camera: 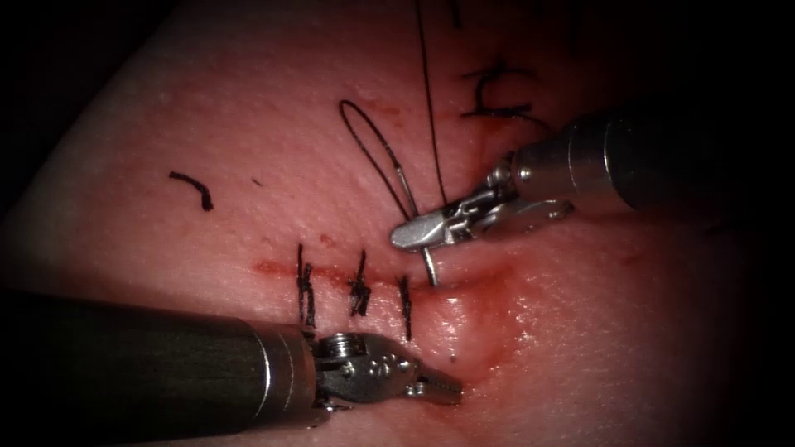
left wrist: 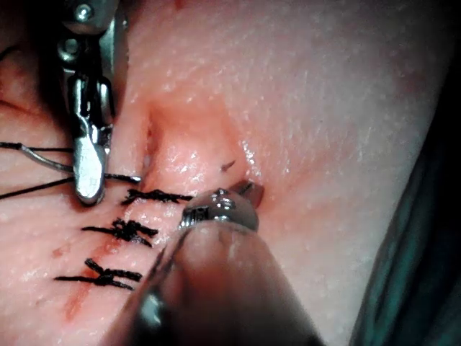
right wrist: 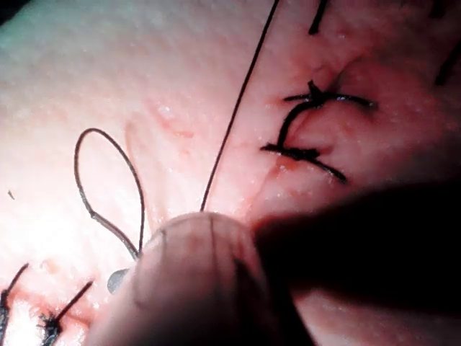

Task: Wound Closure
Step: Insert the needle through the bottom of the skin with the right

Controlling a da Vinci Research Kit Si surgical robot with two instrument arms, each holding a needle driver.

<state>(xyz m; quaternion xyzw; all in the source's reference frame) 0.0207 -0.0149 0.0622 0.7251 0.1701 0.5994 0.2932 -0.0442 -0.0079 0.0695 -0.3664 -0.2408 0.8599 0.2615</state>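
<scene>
Needle (camera: 427, 263) at the cut (camera: 331, 273), held by the right tool (camera: 414, 236): the jaws are clamped on its shaft, roughly mid-curve, and the lower end dips into the tissue (camera: 248, 124) at the upper lip of the wound, just right of the third stitch (camera: 406, 308). The upper part of the needle rises behind the jaws, and from it the thread (camera: 373, 149) swings up into a narrow loop on the far side of the cut; a second, straight strand (camera: 429, 99) runs up and out of the endoscope picture.

Left tool (camera: 439, 389) low on the near side of the cut, tip pressed on the tissue beside a raised, glistening fold. Its jaws look closed or nearly so, but whether they pinch tissue I cannot tell. Red fluid (camera: 497, 331) stains the surface around that fold and runs along the wound line.

Three dark stitches cross the cut to the left of the needle: first stitch (camera: 305, 290), second stitch (camera: 359, 288), then the third. A short cut end of thread (camera: 192, 187) lies loose well to the upper left, and an older knot (camera: 497, 95) sits at the top right, near the right tool's shaft.

From the left wrist, the left tool's tip (left wrist: 241, 198) rests on the tissue beside the stitches, with the right tool (left wrist: 88, 166) opposite, gripping the needle (left wrist: 43, 158). From the right wrist, the loop (right wrist: 108, 180) and the straight strand (right wrist: 238, 108) lie on the pale tissue.
</scene>
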